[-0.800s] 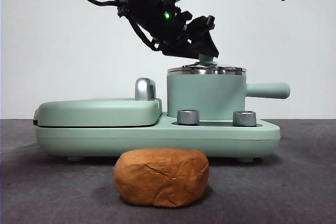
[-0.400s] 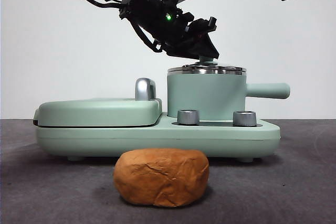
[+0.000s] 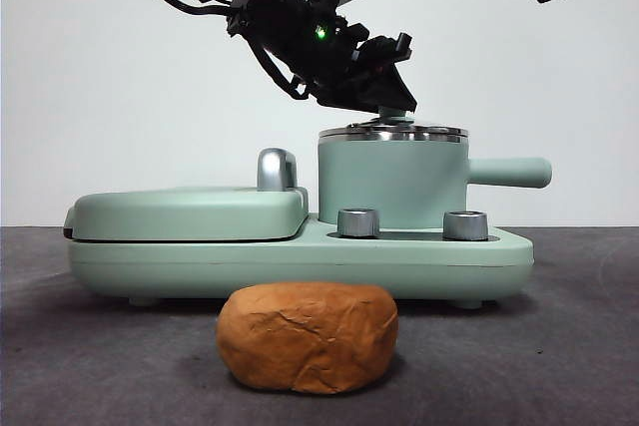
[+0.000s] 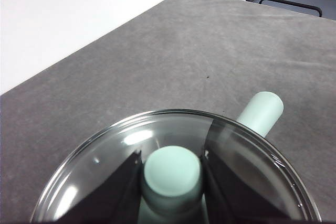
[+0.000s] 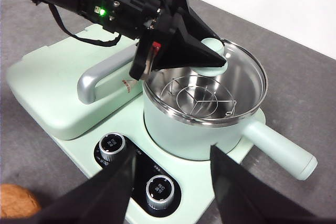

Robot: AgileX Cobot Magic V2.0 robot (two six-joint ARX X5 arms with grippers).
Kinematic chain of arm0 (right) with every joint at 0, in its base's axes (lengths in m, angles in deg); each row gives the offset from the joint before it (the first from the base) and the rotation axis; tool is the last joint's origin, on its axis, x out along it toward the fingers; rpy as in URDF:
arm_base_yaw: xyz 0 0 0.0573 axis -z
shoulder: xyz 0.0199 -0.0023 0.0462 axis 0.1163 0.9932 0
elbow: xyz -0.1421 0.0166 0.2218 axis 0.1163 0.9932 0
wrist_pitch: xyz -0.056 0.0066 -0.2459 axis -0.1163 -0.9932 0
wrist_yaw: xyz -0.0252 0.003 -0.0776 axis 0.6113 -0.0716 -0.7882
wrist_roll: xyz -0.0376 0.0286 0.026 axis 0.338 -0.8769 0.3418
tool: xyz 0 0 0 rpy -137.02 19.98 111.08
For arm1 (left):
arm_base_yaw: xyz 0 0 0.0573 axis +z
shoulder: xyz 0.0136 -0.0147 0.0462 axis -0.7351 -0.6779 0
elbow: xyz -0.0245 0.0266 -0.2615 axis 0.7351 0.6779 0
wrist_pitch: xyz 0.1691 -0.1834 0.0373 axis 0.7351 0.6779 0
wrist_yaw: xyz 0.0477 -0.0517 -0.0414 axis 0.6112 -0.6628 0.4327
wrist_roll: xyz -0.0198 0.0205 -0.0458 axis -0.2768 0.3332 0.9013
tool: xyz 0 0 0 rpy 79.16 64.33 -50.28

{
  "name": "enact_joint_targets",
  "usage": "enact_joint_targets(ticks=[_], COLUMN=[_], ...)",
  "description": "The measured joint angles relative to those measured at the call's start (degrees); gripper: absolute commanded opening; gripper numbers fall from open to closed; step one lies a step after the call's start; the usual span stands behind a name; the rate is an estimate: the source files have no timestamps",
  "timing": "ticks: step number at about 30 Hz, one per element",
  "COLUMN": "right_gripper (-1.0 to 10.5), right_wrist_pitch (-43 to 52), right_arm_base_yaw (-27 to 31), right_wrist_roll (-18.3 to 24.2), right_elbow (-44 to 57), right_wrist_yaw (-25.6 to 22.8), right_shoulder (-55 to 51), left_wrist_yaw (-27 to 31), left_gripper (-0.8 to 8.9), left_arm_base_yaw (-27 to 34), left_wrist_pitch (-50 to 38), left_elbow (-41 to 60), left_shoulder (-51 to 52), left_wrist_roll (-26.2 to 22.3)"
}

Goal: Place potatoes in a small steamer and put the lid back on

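The orange-brown potato [image 3: 308, 336] lies on the grey table in front of the appliance; its edge shows in the right wrist view [image 5: 16, 200]. The small mint-green steamer [image 3: 391, 182] stands on the base with its handle [image 3: 509, 173] pointing right. The glass lid [image 3: 392, 132] sits on its rim. My left gripper [image 3: 394, 97] comes down from the upper left, its jaws shut on either side of the lid's green knob [image 4: 172, 174]. My right gripper [image 5: 170, 156] is open and empty, hovering above the appliance's control knobs.
A flat mint-green griddle cover [image 3: 190, 212] with a chrome handle [image 3: 277, 169] fills the base's left half. Two steel control knobs [image 3: 357, 222] [image 3: 464, 224] sit on the front of the base. A wire steaming rack [image 5: 202, 98] lies inside the pot.
The left gripper has shifted only very slightly at the lid's knob. The lid, pot and potato have not moved.
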Motion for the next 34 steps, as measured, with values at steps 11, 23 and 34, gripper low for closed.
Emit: enact_joint_targets(ticks=[11,23,34], right_gripper=[2.3,2.3,2.3], right_wrist_pitch=[0.0,0.0,0.0], right_arm_base_yaw=[0.0,0.0,0.0], right_wrist_roll=[0.0,0.0,0.0], right_elbow=[0.0,0.0,0.0], right_wrist_yaw=[0.0,0.0,0.0], right_shoulder=[0.0,0.0,0.0], left_wrist_yaw=[5.1,6.4,6.4], left_gripper=[0.07,0.07,0.08], left_arm_base_yaw=[-0.3,1.9,6.6], left_wrist_pitch=[3.3,7.2,21.4], left_elbow=[0.0,0.0,0.5], left_shoulder=[2.5,14.2,22.8], left_wrist_roll=[4.4,4.5,4.7])
